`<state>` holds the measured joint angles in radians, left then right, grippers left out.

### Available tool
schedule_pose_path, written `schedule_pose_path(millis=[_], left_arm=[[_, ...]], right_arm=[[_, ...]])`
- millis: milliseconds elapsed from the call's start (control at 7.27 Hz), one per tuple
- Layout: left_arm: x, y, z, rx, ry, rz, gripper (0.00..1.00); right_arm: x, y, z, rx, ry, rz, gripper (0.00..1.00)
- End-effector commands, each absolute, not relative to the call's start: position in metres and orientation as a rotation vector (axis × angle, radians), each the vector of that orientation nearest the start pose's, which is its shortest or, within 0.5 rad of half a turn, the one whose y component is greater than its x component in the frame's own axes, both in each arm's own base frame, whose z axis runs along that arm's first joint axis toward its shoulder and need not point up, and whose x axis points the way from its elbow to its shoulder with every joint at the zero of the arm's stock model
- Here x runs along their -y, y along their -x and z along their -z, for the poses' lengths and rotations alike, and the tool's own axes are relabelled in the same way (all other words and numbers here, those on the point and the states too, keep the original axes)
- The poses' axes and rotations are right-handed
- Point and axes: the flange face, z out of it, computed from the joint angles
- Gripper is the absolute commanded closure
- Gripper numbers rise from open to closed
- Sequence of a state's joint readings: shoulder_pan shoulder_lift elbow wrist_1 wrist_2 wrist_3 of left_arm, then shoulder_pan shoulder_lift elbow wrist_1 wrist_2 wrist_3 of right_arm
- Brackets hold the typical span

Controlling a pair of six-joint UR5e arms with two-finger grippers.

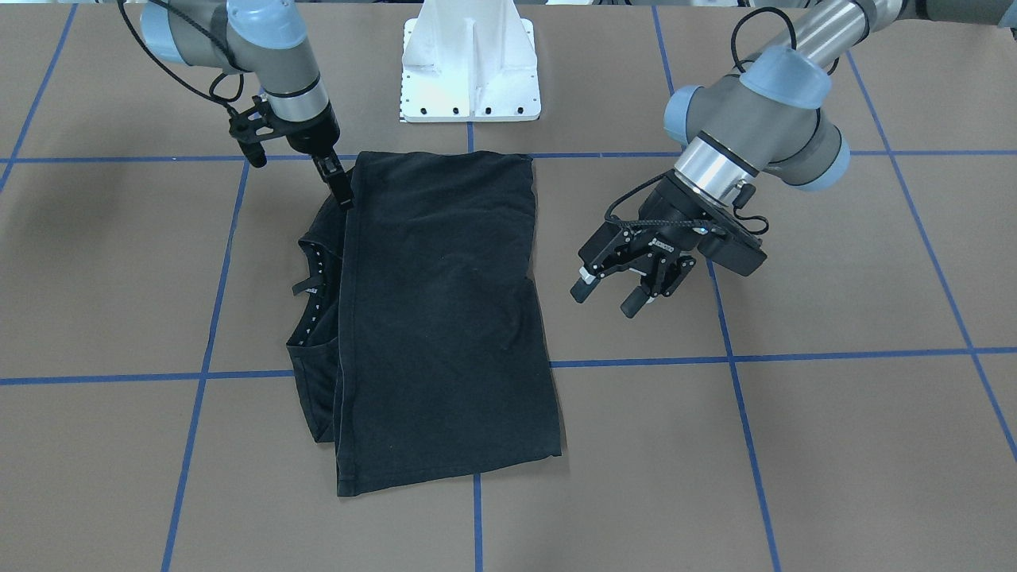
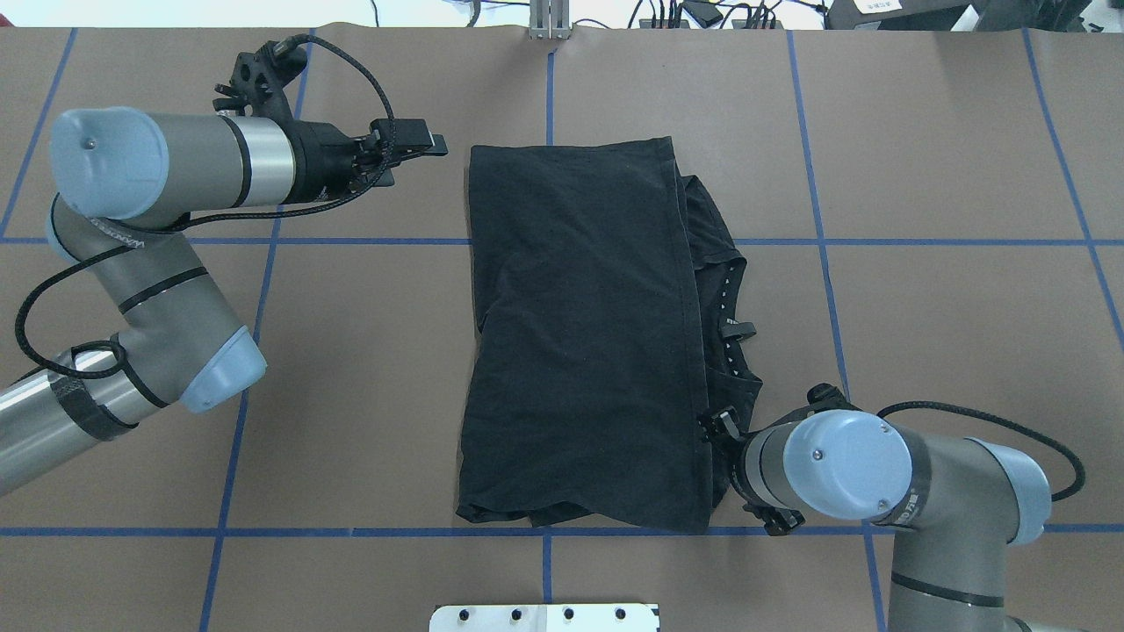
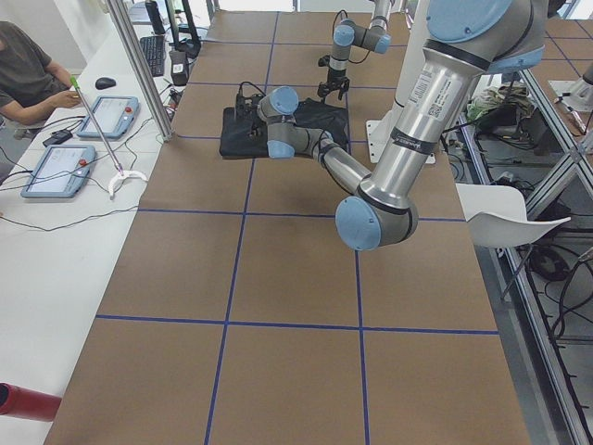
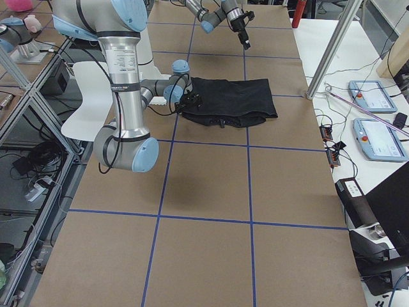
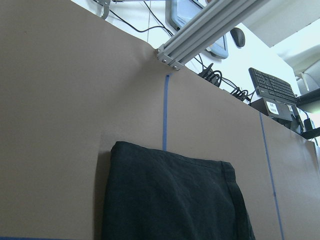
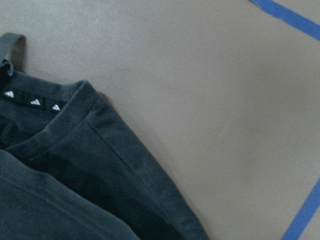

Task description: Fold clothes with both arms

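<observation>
We find the black shirt (image 1: pixel 445 318) lying folded flat at the middle of the table (image 1: pixel 834 445), its far edge crossing a blue tape line (image 1: pixel 794 355) and its near edge just short of the white base (image 1: pixel 469 87). The top layer's hem (image 1: pixel 342 357) runs along the robot's right side, and the collar (image 1: pixel 314 286) shows from under it. Bare table surrounds the shirt on all sides. The left gripper (image 1: pixel 604 300) hangs near the shirt's left edge, apart from it, fingers spread and holding nothing. The right gripper (image 1: pixel 340 187) points down at the hem's corner nearest the base, just above the cloth. It is open and holds nothing.
</observation>
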<state>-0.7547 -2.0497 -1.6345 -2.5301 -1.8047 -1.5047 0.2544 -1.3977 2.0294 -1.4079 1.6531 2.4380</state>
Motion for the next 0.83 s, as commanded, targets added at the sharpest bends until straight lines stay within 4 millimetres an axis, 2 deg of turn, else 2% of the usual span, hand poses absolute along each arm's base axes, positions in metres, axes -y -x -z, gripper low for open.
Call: schedule_pose_path(millis=[0, 275, 688], left_arm=[[0.509, -0.3826, -0.2439, -1.461, -0.429, 0.377, 0.0], [0.5067, -0.3793, -0.2495, -1.454, -0.431, 0.383, 0.0], [0.5045, -0.3806, -0.2529, -1.449, -0.436, 0.39, 0.0]], right_arm=[[0.2349, 0.4906, -0.3462, 0.771, 0.322, -0.987, 0.09], [0.2367, 0.4927, -0.3404, 0.784, 0.316, -0.982, 0.12], [0.2359, 0.4989, -0.3485, 0.774, 0.278, -0.966, 0.15]])
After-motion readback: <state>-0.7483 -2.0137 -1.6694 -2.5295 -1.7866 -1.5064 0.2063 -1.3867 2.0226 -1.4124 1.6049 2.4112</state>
